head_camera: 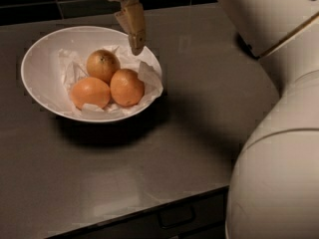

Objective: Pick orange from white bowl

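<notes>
While the gripper (136,46) hangs over the back-right rim of the white bowl (37,63) — spread wide open — the orange (103,65) sits at the back of the crumpled paper (149,78), touching two brighter oranges (126,87) in front of it, on the grey counter (199,113).

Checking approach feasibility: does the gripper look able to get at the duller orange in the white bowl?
Probably yes. The gripper hangs over the back rim of the white bowl, close beside the orange, whose top lies bare; the two brighter oranges crowd only its front side.
</notes>
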